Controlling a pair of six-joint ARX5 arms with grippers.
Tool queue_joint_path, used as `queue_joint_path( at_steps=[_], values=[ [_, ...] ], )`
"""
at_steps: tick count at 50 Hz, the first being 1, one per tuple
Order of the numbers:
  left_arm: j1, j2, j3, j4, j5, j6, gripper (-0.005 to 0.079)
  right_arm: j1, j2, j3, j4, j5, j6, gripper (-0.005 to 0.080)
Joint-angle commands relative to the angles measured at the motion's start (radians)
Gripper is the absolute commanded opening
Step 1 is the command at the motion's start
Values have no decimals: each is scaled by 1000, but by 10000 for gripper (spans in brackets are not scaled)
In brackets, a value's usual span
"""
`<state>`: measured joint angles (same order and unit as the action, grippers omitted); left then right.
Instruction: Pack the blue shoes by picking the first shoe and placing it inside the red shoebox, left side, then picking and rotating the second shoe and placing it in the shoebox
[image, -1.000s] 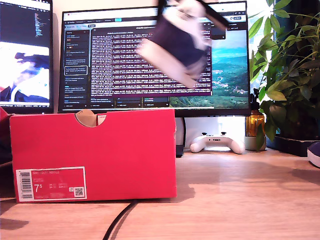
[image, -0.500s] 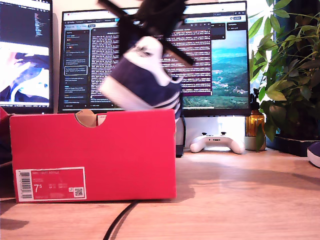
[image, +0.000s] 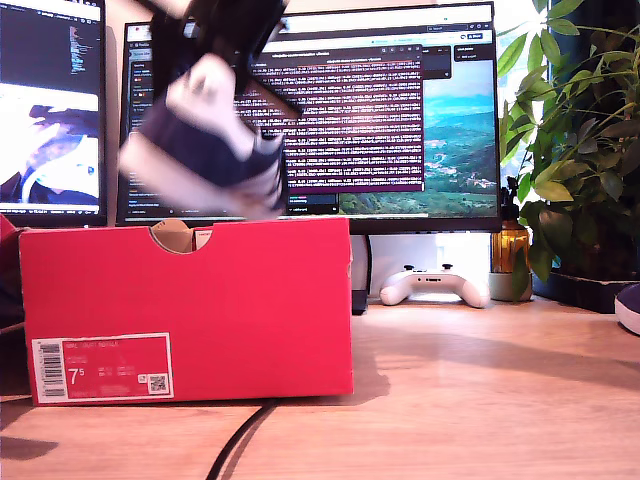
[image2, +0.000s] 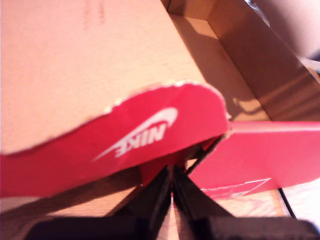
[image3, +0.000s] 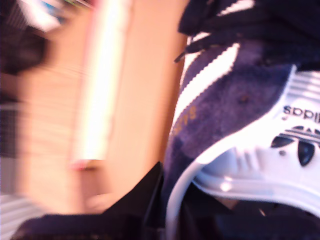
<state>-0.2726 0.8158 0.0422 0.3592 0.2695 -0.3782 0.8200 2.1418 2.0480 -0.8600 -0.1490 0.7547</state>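
Observation:
The red shoebox stands on the desk at the exterior view's left, with a 7.5 label on its front. A navy suede shoe with white stripes hangs tilted and blurred just above the box's top edge. My second gripper is shut on it from above; the second wrist view shows its fingers at the shoe's white heel. My first gripper is shut on the box's red Nike lid flap, beside the bare cardboard inside. The other blue shoe peeks in at the exterior view's right edge.
Two monitors stand behind the box. A white game controller, an amber bottle and a leafy plant sit at the exterior view's right. A black cable runs out from under the box toward the front.
The arm carrying the shoe has swung from the middle of the exterior view toward its left and lower. The shoe now hangs over the box. The box has not moved.

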Motion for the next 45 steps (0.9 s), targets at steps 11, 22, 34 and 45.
queue_joint_path(
  at_steps=[11, 22, 34, 45],
  values=[
    [-3, 3, -23, 5, 3, 11, -21, 9, 63, 17, 33, 37, -11, -12],
    [-3, 3, -23, 5, 3, 11, -21, 18, 109, 17, 66, 47, -11, -13],
    [-3, 3, -23, 4, 3, 11, -21, 26, 158, 17, 107, 59, 6, -12],
    [-3, 3, -23, 2, 3, 11, -21, 38, 200, 17, 146, 57, 25, -12]
  ],
)
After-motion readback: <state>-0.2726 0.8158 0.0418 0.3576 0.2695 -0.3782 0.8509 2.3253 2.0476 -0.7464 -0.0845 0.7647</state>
